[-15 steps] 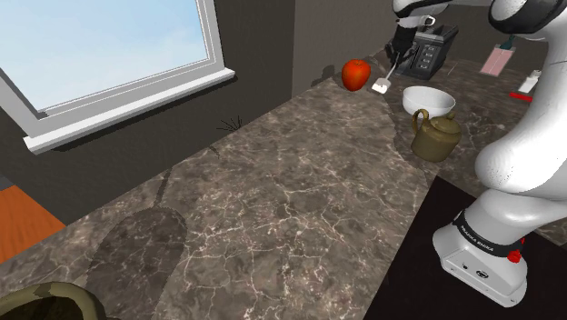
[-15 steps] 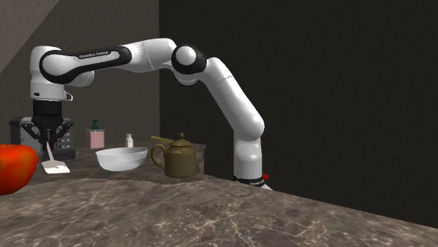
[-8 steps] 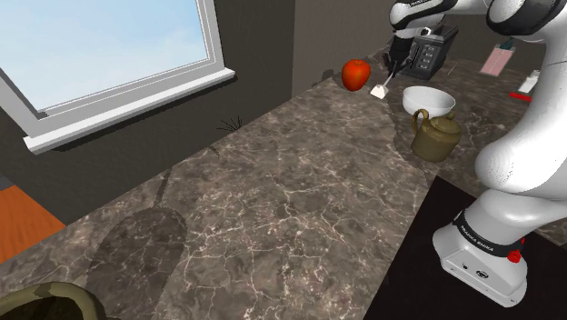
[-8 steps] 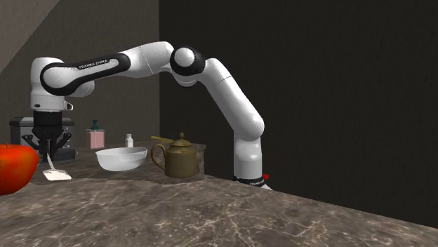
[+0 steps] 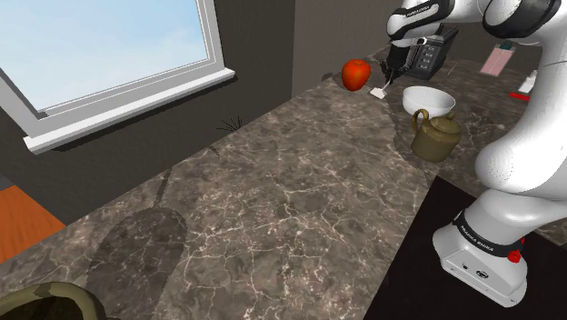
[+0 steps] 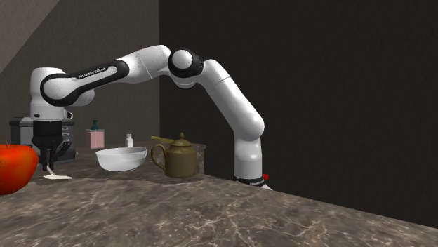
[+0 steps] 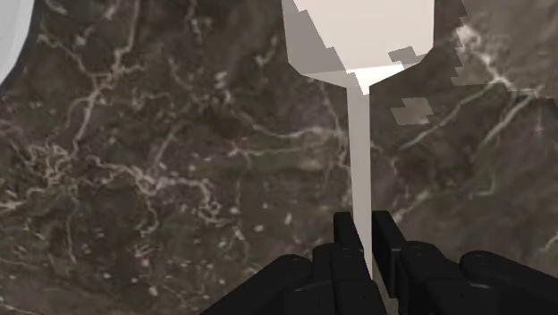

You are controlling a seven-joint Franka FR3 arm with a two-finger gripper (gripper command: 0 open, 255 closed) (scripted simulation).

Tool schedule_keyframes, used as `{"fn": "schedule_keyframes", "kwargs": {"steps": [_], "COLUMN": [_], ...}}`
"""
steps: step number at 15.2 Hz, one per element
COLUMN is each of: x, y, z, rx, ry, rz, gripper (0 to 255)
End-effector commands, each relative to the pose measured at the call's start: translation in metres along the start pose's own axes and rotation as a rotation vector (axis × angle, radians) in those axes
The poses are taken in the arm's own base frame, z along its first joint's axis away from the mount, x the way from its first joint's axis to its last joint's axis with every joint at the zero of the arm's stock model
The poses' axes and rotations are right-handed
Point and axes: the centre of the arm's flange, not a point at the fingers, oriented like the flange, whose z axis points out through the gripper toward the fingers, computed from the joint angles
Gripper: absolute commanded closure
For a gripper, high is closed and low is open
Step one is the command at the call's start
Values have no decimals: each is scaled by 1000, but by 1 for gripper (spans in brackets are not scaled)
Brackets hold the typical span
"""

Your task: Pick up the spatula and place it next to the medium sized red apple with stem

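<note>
The white spatula, a broad flat blade on a thin straight handle, hangs blade-down with its blade seemingly touching the dark veined marble countertop, just beside the round red apple. The all-black gripper pinches the handle's top end between narrowly set fingers. The placing step looks nearly complete: the next move calls for releasing the handle and lifting straight clear, without nudging the apple.
</note>
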Motion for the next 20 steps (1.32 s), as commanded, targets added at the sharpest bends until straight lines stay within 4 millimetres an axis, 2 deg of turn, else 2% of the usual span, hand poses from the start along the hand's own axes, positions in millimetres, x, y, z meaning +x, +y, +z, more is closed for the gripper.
{"fn": "schedule_keyframes", "kwargs": {"steps": [1,5,6,11,15,20], "x": [0,0,0,0,0,0], "y": [0,0,0,0,0,0], "z": [0,0,0,0,-50,-50], "rx": [0,0,0,0,0,0], "ry": [0,0,0,0,0,0], "rz": [0,0,0,0,0,0], "gripper": [255,255,0,0,0,0]}}
